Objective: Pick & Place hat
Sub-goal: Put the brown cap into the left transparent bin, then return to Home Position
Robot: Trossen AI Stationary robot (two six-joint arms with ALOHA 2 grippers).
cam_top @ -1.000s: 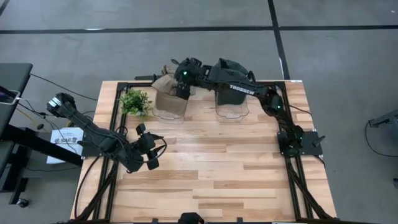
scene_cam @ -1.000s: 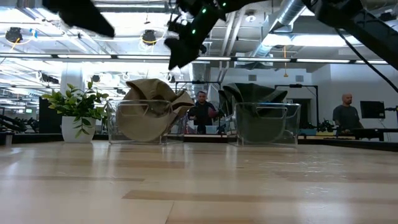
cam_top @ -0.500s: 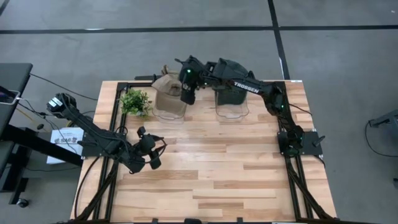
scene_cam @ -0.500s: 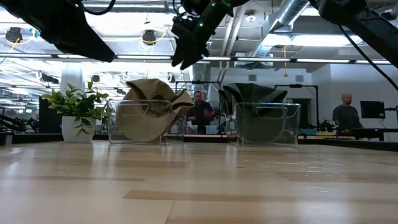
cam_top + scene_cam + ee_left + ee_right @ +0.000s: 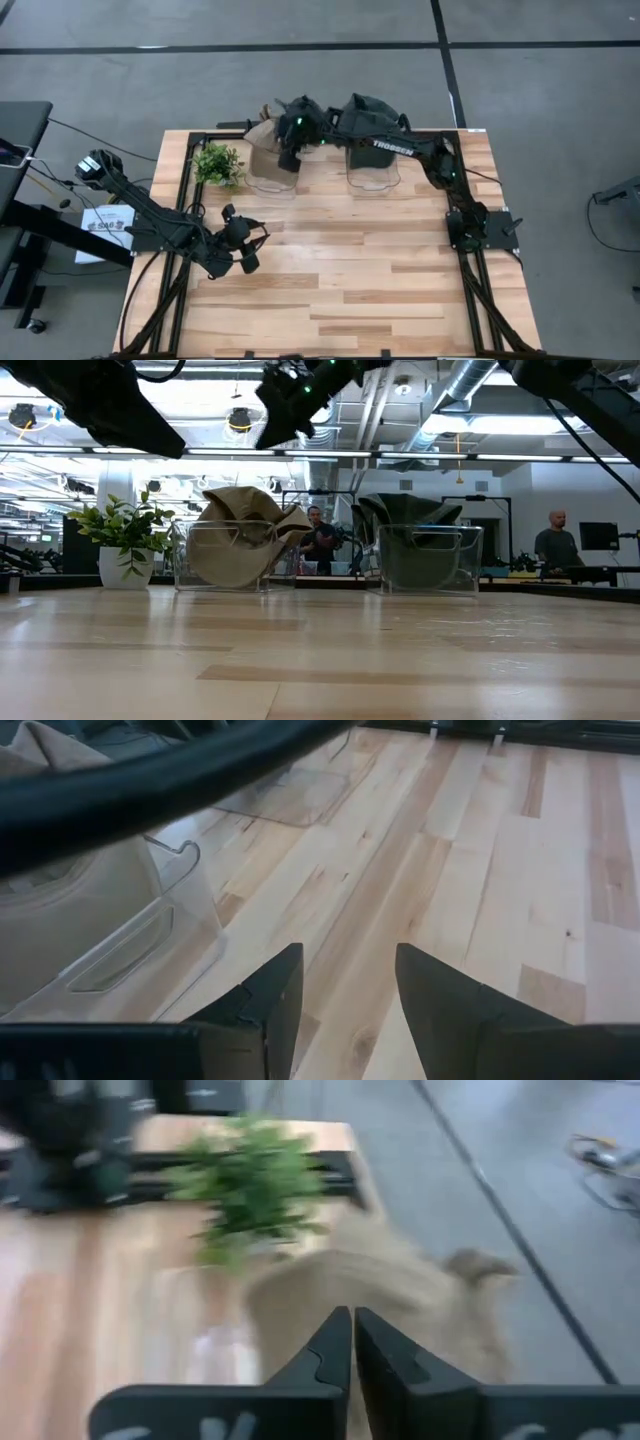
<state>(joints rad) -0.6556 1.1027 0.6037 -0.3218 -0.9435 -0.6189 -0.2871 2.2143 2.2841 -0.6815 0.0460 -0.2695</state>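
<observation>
A tan hat (image 5: 265, 135) sits crumpled in a clear bin (image 5: 272, 176) at the table's far edge, its top poking above the bin's rim (image 5: 240, 525). A dark green hat (image 5: 370, 108) fills a second clear bin (image 5: 375, 176) to its right. My right gripper (image 5: 287, 158) hangs above the tan hat, clear of it (image 5: 272, 430), shut with nothing between its fingers (image 5: 352, 1342). My left gripper (image 5: 245, 255) waits part open well above the table's left middle (image 5: 345, 990).
A small potted plant (image 5: 218, 163) stands left of the tan hat's bin. Bare wooden boards (image 5: 350, 270) stretch from the bins to the near edge. Beyond the far edge, people (image 5: 318, 540) stand in the room.
My right gripper has shut its fingers on nothing. It has swung a little toward the table's left and slightly up, staying above the tan hat. Both hats lie as before.
</observation>
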